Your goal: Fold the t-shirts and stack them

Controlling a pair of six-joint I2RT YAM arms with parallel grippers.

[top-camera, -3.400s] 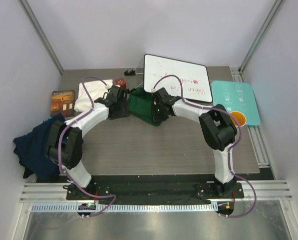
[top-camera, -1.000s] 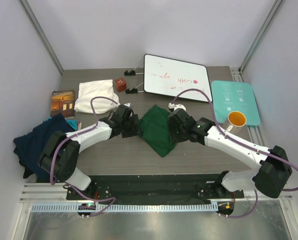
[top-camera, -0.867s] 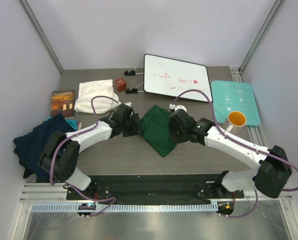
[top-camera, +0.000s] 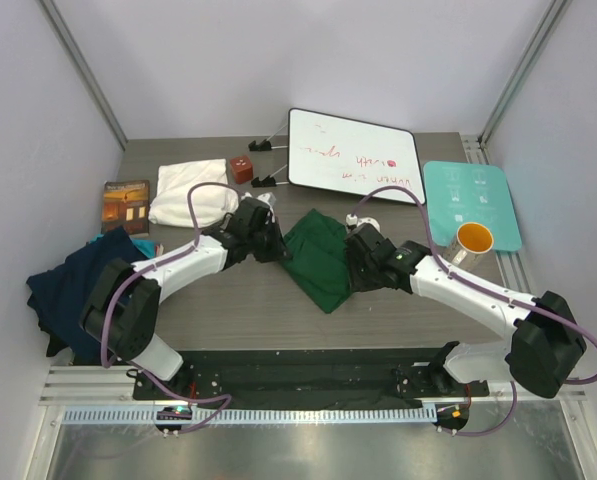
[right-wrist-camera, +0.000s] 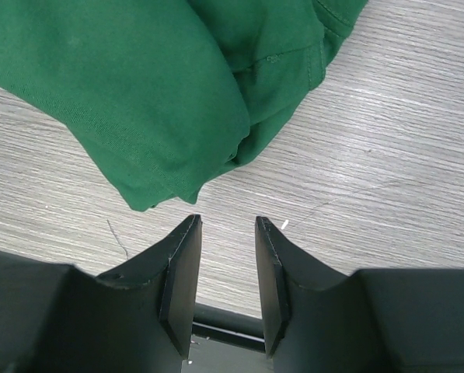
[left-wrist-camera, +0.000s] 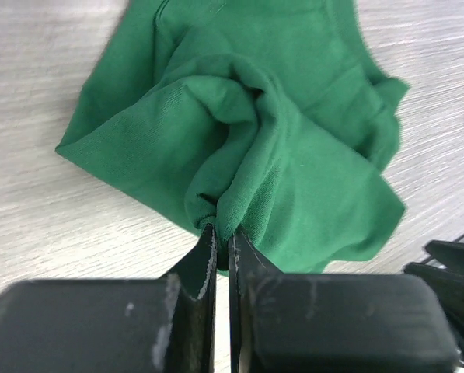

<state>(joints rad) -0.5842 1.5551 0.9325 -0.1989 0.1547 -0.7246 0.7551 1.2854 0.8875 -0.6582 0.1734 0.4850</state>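
A crumpled dark green t-shirt point(top-camera: 318, 258) lies mid-table between both arms. My left gripper point(top-camera: 275, 246) is shut on a pinched fold at its left edge; the left wrist view shows the green cloth point(left-wrist-camera: 263, 148) bunched between the closed jaws of the left gripper point(left-wrist-camera: 222, 229). My right gripper point(top-camera: 352, 268) is at the shirt's right edge, open; in the right wrist view the right gripper point(right-wrist-camera: 226, 221) has nothing between its jaws and the green t-shirt point(right-wrist-camera: 138, 85) lies just beyond its tips. A cream-white t-shirt point(top-camera: 186, 192) lies folded at the back left. A navy t-shirt point(top-camera: 73, 290) is heaped at the left edge.
A whiteboard point(top-camera: 353, 158) lies at the back, with a small red-brown cube point(top-camera: 241, 168) to its left. A teal board point(top-camera: 472, 203) at the right has a mug with an orange inside just in front of it. A brown book point(top-camera: 125, 204) lies at the far left beside the white shirt.
My left gripper has closed on a fold of the green t-shirt and shifted right and slightly toward the front. The right gripper has edged a little right and stays open.
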